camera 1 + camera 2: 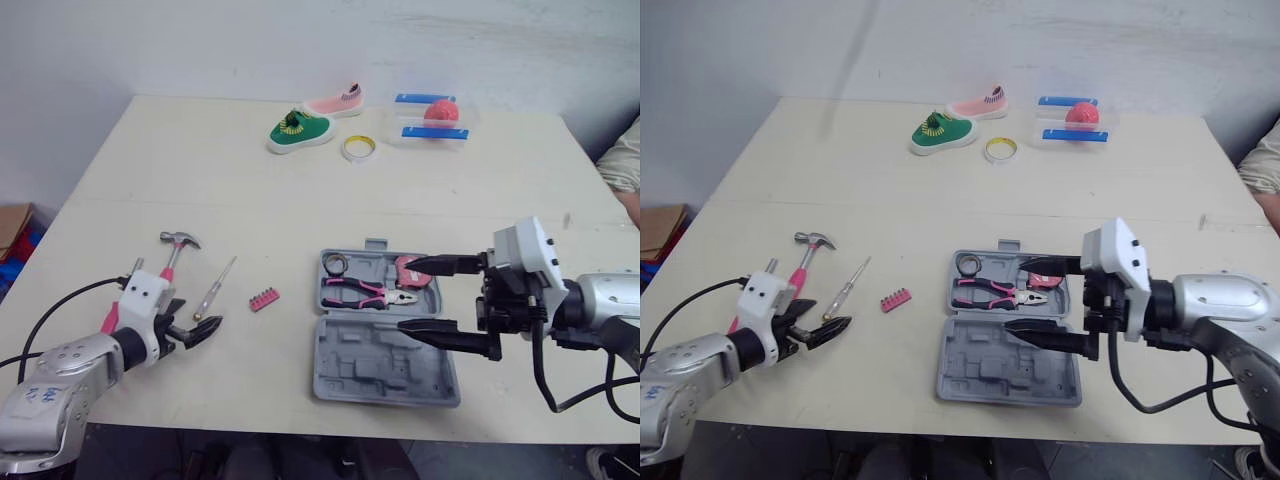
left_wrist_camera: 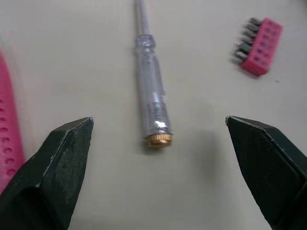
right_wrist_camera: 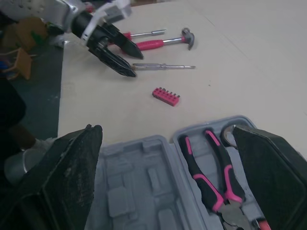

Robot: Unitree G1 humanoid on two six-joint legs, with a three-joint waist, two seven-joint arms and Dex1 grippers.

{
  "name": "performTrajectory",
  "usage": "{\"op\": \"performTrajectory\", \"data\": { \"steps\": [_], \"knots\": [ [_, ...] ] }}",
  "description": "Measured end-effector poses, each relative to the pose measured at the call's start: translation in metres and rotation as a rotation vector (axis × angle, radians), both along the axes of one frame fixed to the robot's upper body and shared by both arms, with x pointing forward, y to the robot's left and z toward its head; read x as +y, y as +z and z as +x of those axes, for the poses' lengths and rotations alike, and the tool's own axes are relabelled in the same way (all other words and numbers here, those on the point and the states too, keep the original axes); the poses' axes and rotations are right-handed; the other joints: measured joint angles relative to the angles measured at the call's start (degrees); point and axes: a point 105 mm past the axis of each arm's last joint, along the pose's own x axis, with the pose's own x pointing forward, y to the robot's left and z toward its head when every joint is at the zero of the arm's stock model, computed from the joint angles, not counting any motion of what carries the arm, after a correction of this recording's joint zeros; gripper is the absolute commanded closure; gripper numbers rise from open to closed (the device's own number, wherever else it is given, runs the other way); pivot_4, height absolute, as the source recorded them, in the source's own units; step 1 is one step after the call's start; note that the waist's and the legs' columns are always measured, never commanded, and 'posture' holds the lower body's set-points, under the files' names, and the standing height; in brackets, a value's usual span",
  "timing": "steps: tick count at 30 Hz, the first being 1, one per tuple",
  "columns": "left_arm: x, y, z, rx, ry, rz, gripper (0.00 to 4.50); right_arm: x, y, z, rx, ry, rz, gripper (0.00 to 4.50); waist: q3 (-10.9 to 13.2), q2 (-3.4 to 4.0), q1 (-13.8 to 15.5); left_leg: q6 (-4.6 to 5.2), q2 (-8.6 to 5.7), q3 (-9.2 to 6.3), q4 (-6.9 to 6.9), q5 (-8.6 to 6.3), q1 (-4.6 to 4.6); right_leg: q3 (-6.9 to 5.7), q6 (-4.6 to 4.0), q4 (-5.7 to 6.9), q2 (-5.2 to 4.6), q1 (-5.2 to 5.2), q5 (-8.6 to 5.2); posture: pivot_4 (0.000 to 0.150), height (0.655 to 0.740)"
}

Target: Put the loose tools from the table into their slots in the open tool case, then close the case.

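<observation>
The open grey plastic tool case (image 1: 352, 372) lies flat near the front edge of the pale table (image 1: 200, 180). Its near half shows empty moulded recesses. The far half holds pink-and-black pliers (image 1: 368, 292). A dark ring and a pink item beside them are too small to identify, and a finger of the right gripper (image 1: 403, 296) partly covers the pink item. That gripper hovers over the case, fingers spread wide, gripping nothing.

The left gripper (image 1: 205, 334) sits low over the table, well apart from the case, fingers spread wide, gripping nothing. The left wrist view adds a detail: the brass end cap of the clear-handled screwdriver (image 2: 151, 91) lies between the fingertips, untouched. The pink bit holder (image 1: 264, 299) lies between screwdriver and case. The pink-handled claw hammer (image 1: 176, 248) lies just beyond the left gripper.

The right wrist view reveals a second pink-handled tool (image 3: 144, 34) with a metal shaft beside the hammer. In the head views the left wrist covers most of it.

Toward the far edge stand a green shoe (image 1: 300, 131), a pink shoe (image 1: 335, 103), a tape roll (image 1: 360, 148) and a clear container (image 1: 432, 128) holding a red ball. A person's sleeve (image 1: 624, 160) is cut off at the right.
</observation>
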Motion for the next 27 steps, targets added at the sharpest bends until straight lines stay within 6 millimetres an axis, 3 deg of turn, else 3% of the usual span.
{"op": "performTrajectory", "data": {
  "steps": [4,9,12,14,16,18,20,22,27],
  "knots": [
    [-0.006,-0.002,0.015,-0.009,0.037,0.002,1.20,0.009,0.001,0.001,-0.013,0.040,-0.004,0.00,0.0,0.00,0.2,0.03,-0.02,-0.01,0.03,0.02,0.00,0.00,0.00,0.03,-0.02,0.01,0.00,0.150,0.7304],
    [-0.015,-0.004,0.020,-0.013,0.034,0.001,3.21,0.015,0.001,0.000,-0.020,0.072,-0.006,0.00,0.0,0.01,1.1,0.01,-0.01,0.00,0.05,0.03,0.01,0.00,0.00,0.07,-0.03,0.00,0.00,0.150,0.7304],
    [-0.011,-0.002,0.020,-0.011,0.035,0.012,4.48,0.015,0.002,0.000,-0.022,0.072,-0.006,0.00,0.0,0.00,1.3,0.00,-0.01,-0.01,0.05,0.02,0.00,-0.01,-0.01,0.07,-0.03,-0.01,0.00,0.150,0.7304],
    [-0.005,0.005,0.018,-0.011,0.004,0.021,4.48,0.013,0.001,0.000,-0.018,0.064,-0.016,0.00,0.0,-0.01,1.3,-0.02,0.01,-0.01,0.05,0.03,-0.06,-0.04,-0.03,0.07,-0.03,-0.07,-0.02,0.150,0.7304],
    [-0.001,0.025,0.020,-0.057,-0.035,0.031,4.48,0.011,0.000,0.001,-0.017,0.054,-0.025,0.00,0.0,-0.01,1.3,-0.15,0.02,-0.02,0.05,0.09,-0.06,-0.06,-0.07,0.07,-0.03,-0.08,-0.04,0.150,0.7304],
    [-0.013,0.046,0.022,-0.098,-0.152,0.046,4.48,0.005,-0.004,-0.001,0.000,0.038,-0.055,0.00,0.0,-0.01,1.5,-0.15,0.00,-0.08,0.05,0.09,-0.09,-0.11,-0.17,0.02,-0.05,-0.05,-0.09,0.150,0.7304],
    [-0.052,0.067,0.012,-0.108,-0.414,0.073,4.48,-0.006,-0.010,-0.006,0.037,0.020,-0.095,0.00,0.0,-0.02,2.4,-0.18,-0.06,-0.11,0.05,0.08,-0.14,-0.15,-0.28,-0.13,-0.09,-0.01,-0.15,0.150,0.7304],
    [-0.090,0.074,-0.005,-0.080,-0.655,0.105,4.48,-0.015,-0.020,-0.012,0.090,0.005,-0.124,0.00,0.0,0.04,2.9,-0.13,-0.10,-0.03,0.05,0.00,-0.16,-0.09,-0.19,-0.26,-0.11,0.06,-0.11,0.150,0.7304],
    [-0.135,0.052,-0.025,0.069,-0.958,0.186,4.48,-0.032,-0.035,-0.017,0.173,-0.056,-0.190,0.00,0.0,0.02,2.6,-0.09,-0.06,0.04,0.11,-0.05,-0.24,0.02,0.18,-0.38,0.03,0.00,0.09,0.150,0.7304]
  ]
}}
